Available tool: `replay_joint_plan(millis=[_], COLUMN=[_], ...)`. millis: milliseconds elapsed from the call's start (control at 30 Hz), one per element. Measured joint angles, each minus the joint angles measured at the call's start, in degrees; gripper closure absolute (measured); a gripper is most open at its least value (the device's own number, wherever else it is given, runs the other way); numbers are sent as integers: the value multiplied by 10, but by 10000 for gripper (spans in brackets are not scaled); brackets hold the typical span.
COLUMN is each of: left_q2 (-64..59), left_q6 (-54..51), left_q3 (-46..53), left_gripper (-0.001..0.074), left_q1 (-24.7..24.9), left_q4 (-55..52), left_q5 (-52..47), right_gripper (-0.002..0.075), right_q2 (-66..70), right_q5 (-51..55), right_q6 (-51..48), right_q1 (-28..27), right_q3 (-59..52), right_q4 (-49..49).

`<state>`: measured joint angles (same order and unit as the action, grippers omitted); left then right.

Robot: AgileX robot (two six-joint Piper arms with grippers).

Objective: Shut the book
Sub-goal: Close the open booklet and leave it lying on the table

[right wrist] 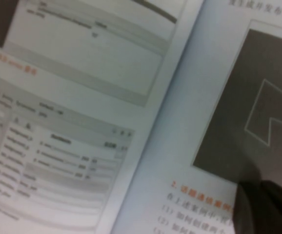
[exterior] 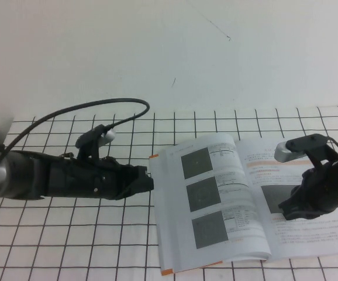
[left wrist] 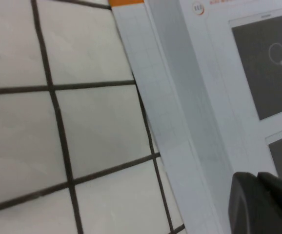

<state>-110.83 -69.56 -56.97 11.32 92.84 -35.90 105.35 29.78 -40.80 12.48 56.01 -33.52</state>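
Overhead, the book lies open and flat on the gridded counter. One page carries three dark grey squares in a column, the other an orange heading, text and a dark picture, and orange cover corners peek out at the outer edge. The left gripper lies low, fingers pressed together, and the three-square page's outer edge sits just beside their tips. The right gripper has its fingers pressed together too, over the page with the dark picture.

From the left wrist, the dark fingers show as one closed block, with the page edge and an orange corner ahead of them.

From the right wrist, the closed fingers sit beside orange print, the dark figure just beyond them; contact is unclear.
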Motion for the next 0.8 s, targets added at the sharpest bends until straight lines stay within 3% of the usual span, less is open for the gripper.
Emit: replay_joint_plan(millis=[200, 467, 800], left_q2=[-1, -1, -1], left_q6=[39, 151, 161], left_q3=[0, -1, -3], left_gripper=[738, 738, 738], left_q1=[38, 44, 61], left_q4=[-32, -160, -183], left_q5=[63, 110, 129], right_gripper=[729, 729, 729], right_q2=[29, 36, 36], right_q5=[-5, 4, 4], right_q6=[-14, -16, -17], right_q1=[0, 0, 0], right_q3=[6, 11, 11], right_q4=[-4, -4, -5])
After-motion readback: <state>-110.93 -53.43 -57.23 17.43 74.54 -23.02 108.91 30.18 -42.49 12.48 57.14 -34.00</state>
